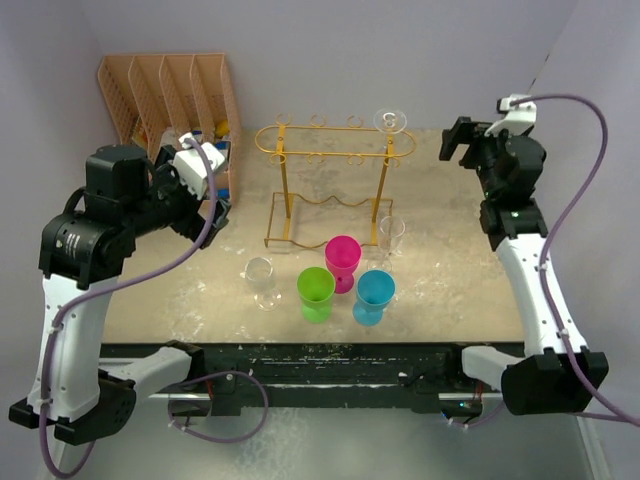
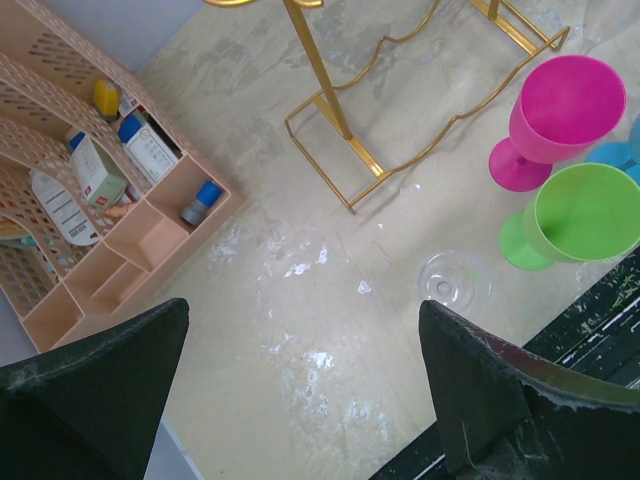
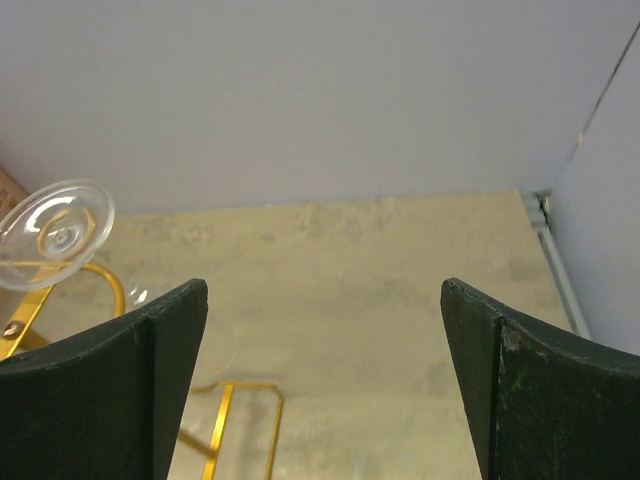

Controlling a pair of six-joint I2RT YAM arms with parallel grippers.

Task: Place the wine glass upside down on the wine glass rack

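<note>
Gold wire of the wine glass rack [image 1: 283, 195], from above, carried the wine glass [image 1: 390, 121] upside down at its right end, stem vertical, near and left of my right claw [image 1: 450, 143]; the left wrist showed my left claw [image 2: 305, 305] wide over mottled surface [image 2: 300, 230], and the right wrist showed wide jaws too, grey wall [image 3: 300, 90] beyond.

A peach slotted organiser [image 1: 165, 95] stands at the far left of the table [image 1: 450, 270], with small bottles [image 2: 95, 170] in its compartments. Near the middle, three plastic goblets stand upright, close together: pink goblet [image 1: 343, 262] farthest, green goblet [image 1: 316, 293] near-left, blue goblet [image 1: 374, 296] near-right.
</note>
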